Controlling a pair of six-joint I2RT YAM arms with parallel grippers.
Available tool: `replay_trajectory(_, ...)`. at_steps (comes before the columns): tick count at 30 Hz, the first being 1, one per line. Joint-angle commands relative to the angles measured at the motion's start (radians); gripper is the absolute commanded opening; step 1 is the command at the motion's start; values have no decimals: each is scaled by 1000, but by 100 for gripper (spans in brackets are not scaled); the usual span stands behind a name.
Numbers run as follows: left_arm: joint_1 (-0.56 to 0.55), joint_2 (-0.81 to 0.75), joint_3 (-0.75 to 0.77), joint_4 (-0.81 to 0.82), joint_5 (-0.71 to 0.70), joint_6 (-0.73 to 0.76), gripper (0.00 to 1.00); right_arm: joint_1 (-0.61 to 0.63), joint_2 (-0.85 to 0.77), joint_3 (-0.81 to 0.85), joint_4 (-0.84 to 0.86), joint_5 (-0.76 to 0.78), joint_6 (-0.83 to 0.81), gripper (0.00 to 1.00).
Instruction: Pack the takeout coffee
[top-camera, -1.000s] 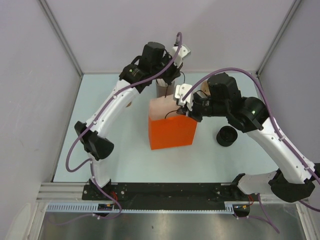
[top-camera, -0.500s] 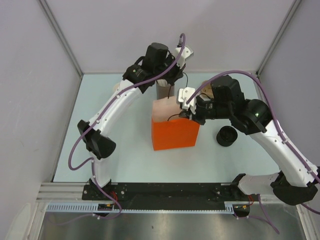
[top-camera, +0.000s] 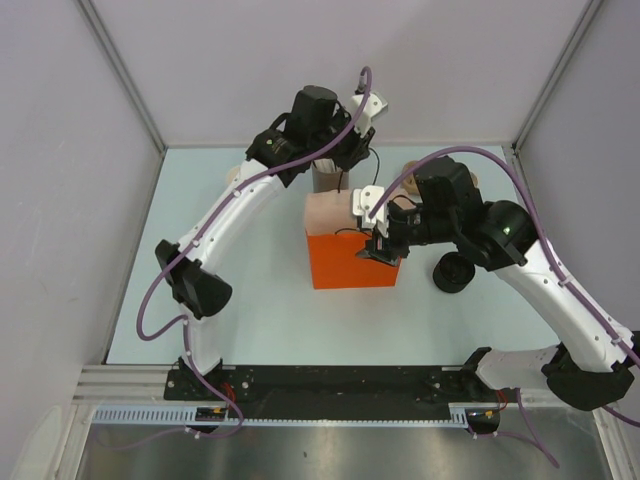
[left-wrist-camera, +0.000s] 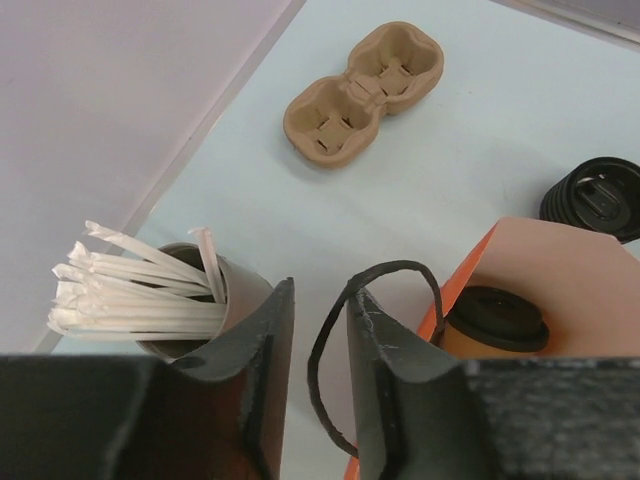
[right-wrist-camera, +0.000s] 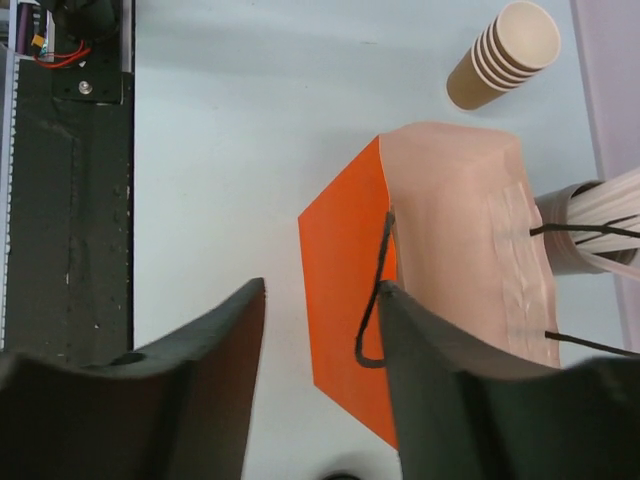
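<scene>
Hovering over the orange bag (right-wrist-camera: 345, 285), the right gripper (right-wrist-camera: 320, 292) has its jaws wide apart with nothing between them. A black handle cord (right-wrist-camera: 367, 318) runs just beside its right-hand finger. The left gripper (left-wrist-camera: 320, 297) has its jaws only narrowly parted, and the other handle loop (left-wrist-camera: 313, 370) hangs in the gap, apparently loose. The takeout coffee (left-wrist-camera: 490, 338), black lid on, sits inside the bag just right of the left fingers. The grey cup of sticks (left-wrist-camera: 238, 300) is just left of them.
</scene>
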Motion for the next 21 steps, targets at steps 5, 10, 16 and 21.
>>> replay_trajectory(5,11,-67,7,70,-53,-3,70,-17,-11,133,4,3,24,69)
replay_trajectory(10,71,-104,15,79,-55,-39,95,-57,-5,209,-9,-19,44,81)
replay_trajectory(16,174,-110,18,67,-37,-95,99,-131,-4,294,-13,-40,88,91)
replay_trajectory(21,233,-63,27,24,-49,-129,100,-270,-11,259,60,-22,154,91)
